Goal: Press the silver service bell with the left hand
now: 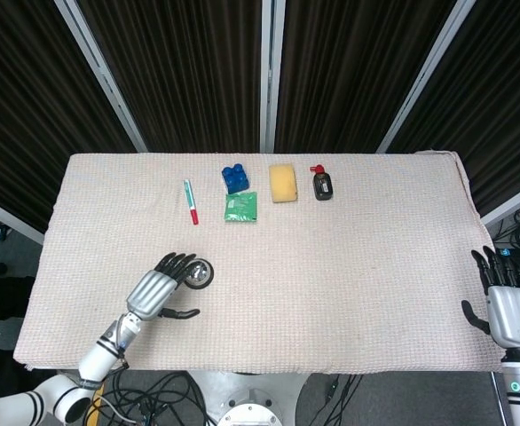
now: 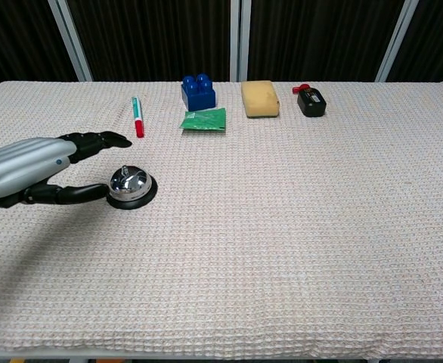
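Table [image 1: 331, 266]: right hand [image 1: 511, 311] head view only, fingers spread

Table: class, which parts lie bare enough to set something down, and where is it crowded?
Bare: the table from the bell across to the right hand. Crowded: the far row, pen to black bottle, and around the left hand.

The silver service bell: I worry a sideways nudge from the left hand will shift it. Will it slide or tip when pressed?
The silver service bell sits low on a wide dark base, so tipping seems unlikely. The textured cloth probably grips it against sliding. The left hand sits beside it, so a sideways bump might scoot it slightly.
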